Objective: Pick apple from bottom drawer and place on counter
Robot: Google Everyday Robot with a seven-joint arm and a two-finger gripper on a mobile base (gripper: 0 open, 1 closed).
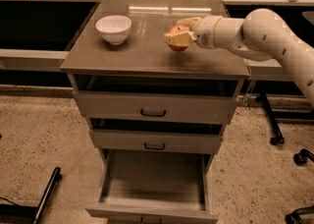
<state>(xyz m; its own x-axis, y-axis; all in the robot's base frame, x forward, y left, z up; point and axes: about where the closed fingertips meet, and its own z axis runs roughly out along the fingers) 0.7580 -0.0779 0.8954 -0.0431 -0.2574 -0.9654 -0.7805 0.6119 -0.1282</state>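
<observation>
Gripper (179,32) fingers clamp apple (176,42) over counter (147,51).

A white bowl (114,28) sat far-left on the counter (147,58). The gripper (179,32) hung over its right side, clamped on the apple (177,45).

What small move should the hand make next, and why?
Probably lower a little and release. The hand grips the apple over the right part of the counter, apart from the white bowl; the bottom drawer stands open and empty.
</observation>
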